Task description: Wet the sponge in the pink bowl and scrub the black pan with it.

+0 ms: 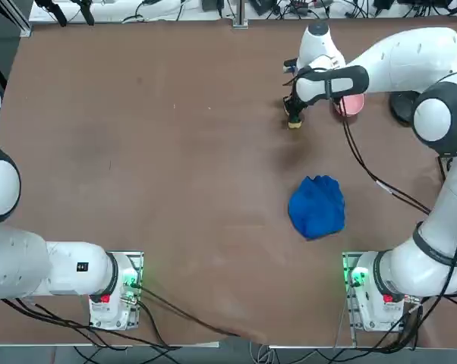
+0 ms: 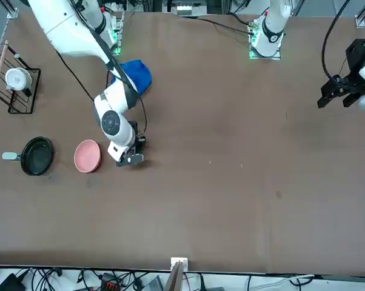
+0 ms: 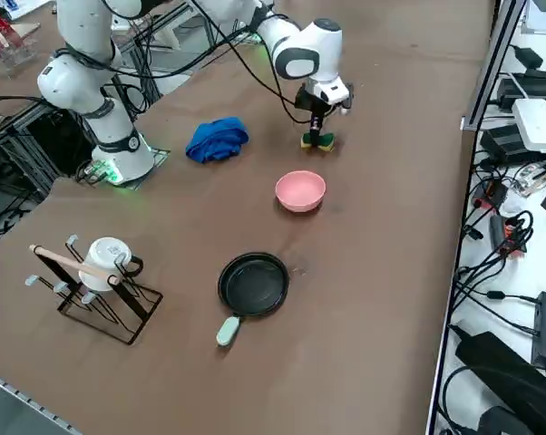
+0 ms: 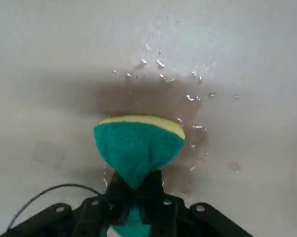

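My right gripper (image 4: 136,193) is shut on the sponge (image 4: 138,143), pinching its green top so the pad bulges out, with the yellow layer on the far side. The sponge (image 3: 317,140) touches the table beside the pink bowl (image 3: 300,191), a short gap away on the side facing away from the pan. Water drops (image 4: 188,84) glisten on the table just beyond it. The black pan (image 3: 253,284) with its pale handle lies past the bowl, apart from the gripper. From overhead the arm hides part of the bowl (image 1: 353,105), and the gripper (image 1: 294,114) stands over the sponge.
A crumpled blue cloth (image 1: 317,206) lies between the sponge and the arm's base. A wire rack holding a white mug (image 3: 96,276) stands beyond the pan. The table's far edge with cables runs behind the gripper in the top view.
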